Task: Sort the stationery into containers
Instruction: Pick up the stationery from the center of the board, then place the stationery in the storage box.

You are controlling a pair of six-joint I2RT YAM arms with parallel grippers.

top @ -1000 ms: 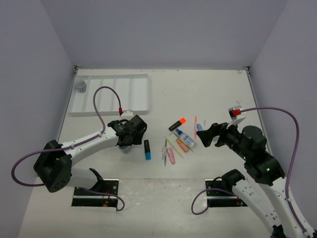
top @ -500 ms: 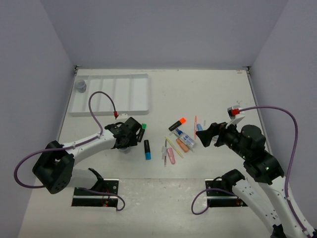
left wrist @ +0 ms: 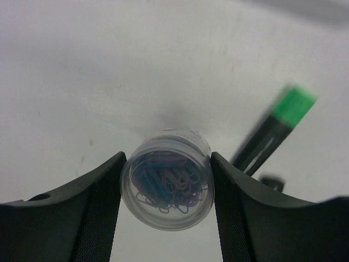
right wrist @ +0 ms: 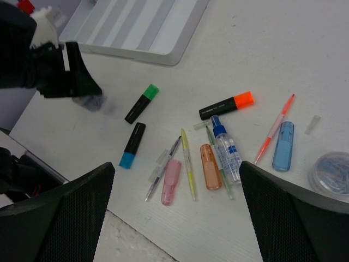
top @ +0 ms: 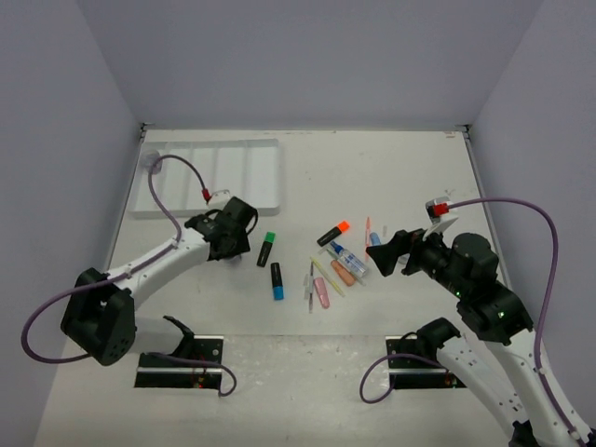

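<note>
Green-capped highlighter (left wrist: 272,134) blurred in left wrist view; in right wrist view, clip pot (right wrist: 94,101) smeared, second pot (right wrist: 330,173) and tray (right wrist: 166,24) cut by frame edges.

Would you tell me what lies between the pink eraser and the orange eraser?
A thin yellow pen lies between the pink eraser and the orange eraser, clearest in the right wrist view.

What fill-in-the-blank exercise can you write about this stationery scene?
1. The left gripper is shut on a round pot full of ___.
2. The highlighter nearest that pot has a ___ cap.
3. The right gripper has its jaws ___ and holds nothing.
4. The white tray has ___ long compartments.

Missing words: paper clips; green; open; five.
</note>
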